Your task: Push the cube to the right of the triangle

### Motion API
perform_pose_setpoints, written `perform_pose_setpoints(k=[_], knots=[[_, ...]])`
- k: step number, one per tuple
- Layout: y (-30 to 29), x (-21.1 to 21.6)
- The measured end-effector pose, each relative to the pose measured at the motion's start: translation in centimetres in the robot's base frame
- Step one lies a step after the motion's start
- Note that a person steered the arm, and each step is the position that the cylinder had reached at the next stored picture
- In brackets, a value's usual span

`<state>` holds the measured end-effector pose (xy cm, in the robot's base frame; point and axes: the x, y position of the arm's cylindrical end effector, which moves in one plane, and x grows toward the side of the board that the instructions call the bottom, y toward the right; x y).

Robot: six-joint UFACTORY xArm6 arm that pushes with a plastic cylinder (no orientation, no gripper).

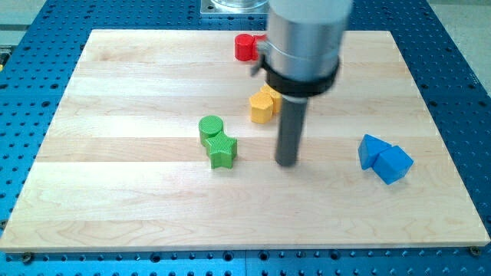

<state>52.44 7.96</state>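
Two blue blocks lie touching at the view's right. The lower right one [396, 164] looks like a cube. The upper left one [372, 150] looks like a triangle, though its shape is not sharp. My tip [288, 163] rests on the wooden board near the middle. It is well to the left of the blue pair and just right of the green star [222, 151]. It touches no block.
A green cylinder [211, 127] touches the green star's upper left. Yellow blocks [262, 106] sit just above my tip, partly hidden behind the rod. A red block [245, 47] lies near the board's top edge, partly hidden by the arm. The wooden board [115, 192] lies on a blue perforated table.
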Motion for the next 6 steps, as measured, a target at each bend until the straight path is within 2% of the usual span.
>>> perform_pose_setpoints(k=[1,3,4,6], knots=[[5.2,4.1],[6.5,5.8],[10.7,6.3],[13.3,1.4]])
